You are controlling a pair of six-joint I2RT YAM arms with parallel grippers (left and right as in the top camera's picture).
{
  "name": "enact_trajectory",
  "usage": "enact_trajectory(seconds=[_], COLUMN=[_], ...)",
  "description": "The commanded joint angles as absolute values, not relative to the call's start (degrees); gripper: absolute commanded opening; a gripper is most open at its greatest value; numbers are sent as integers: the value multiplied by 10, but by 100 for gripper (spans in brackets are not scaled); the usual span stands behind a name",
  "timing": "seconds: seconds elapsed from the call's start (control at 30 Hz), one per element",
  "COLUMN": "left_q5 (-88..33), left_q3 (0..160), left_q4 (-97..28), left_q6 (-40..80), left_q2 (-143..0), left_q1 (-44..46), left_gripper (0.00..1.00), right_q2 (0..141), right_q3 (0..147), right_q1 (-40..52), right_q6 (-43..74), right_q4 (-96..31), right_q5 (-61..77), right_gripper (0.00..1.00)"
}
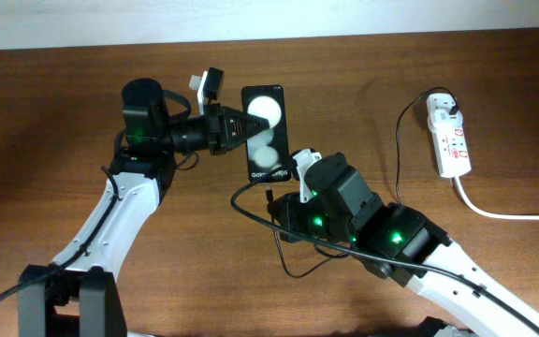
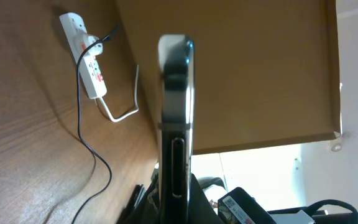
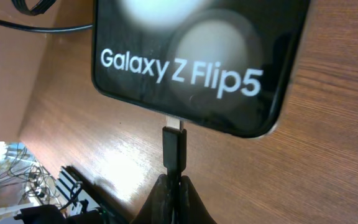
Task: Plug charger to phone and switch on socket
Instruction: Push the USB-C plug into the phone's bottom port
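The phone [image 1: 264, 131] is held face up above the middle of the bench [image 1: 195, 267]. Its glossy face shows two round glare spots, and up close we read "Galaxy Z Flip5". At its bottom edge the metal tip [image 3: 174, 126] of the charger [image 1: 399, 140] meets the port. We cannot tell how deep it sits.

The right gripper [image 3: 174, 182] is pinched narrow on the black connector body just behind that tip, pointing it straight at the phone. The left gripper [image 1: 240, 126] is closed on the phone's left long edge, and from that wrist we see the phone edge-on. The phone is raised off the wood.

From the connector the thin black cable loops under the right arm, then runs up the right side of the bench. It ends at a small black plug at the far end of the socket [image 1: 448, 139].

The socket lies well apart from the phone, to the right, with red markings on its top. We cannot make out how its switches stand. Its thick white lead [image 1: 513, 215] curves off toward the right edge.
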State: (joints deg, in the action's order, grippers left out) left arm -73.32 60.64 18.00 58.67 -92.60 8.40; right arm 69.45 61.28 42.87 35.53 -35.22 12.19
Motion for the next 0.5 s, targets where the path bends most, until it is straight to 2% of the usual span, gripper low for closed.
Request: enact_trajectory(seconds=[0.0,0.47], left_q5=[-748,-748], left_q3=[616,616], left_q4=[183,155], left_q6=[545,530], left_q2=[-921,-921], left_q1=[85,85], left_gripper=[0,0], right_q2=[693,679], right_q3=[611,611], right_q1=[431,431], right_q6=[347,348], right_q4=[-357,-351], right_q5=[133,117], right_gripper=[4,4])
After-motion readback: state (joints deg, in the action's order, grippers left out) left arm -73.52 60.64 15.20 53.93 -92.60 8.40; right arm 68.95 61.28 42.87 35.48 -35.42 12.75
